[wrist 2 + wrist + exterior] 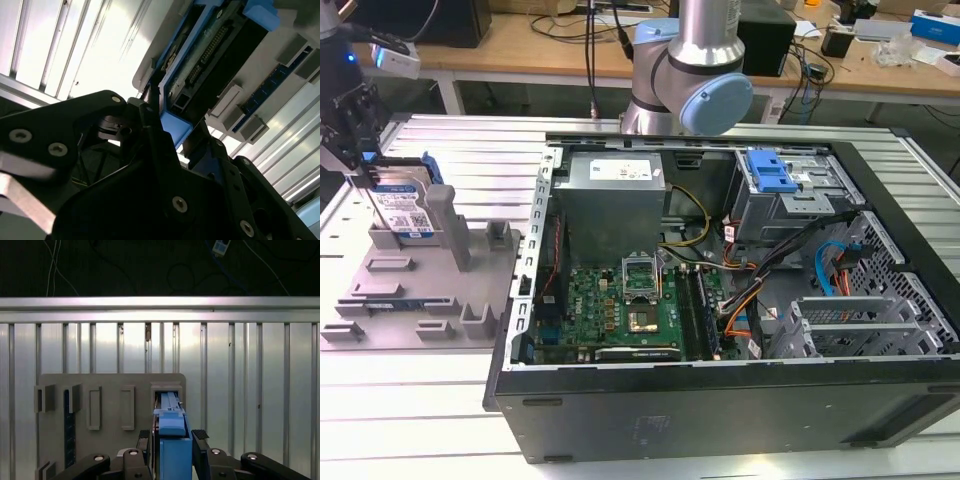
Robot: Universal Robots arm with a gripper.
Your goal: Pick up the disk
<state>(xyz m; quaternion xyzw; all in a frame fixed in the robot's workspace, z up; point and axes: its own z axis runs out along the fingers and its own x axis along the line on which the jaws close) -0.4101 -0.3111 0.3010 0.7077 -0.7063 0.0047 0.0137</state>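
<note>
Slatted aluminium tabletop (420,400) carries the grey fixture tray (380,300) at nine o'clock. On it the disk (405,205) stands upright, clenched between the gripper (172,440) fingers; lifting should run straight up, avoiding slot walls.

Exterior view: an elevated, oblique look down across the slatted desk (440,400), taking in the open computer case (720,300) at centre and the grey fixture tray (410,290) at that view's left. First wrist view: rides above the gripper (172,450), facing straight down onto the tray (110,405). Second wrist view: close under the gripper (170,135), angled along the disk (210,65). All three views share the tray and the disk.
</note>
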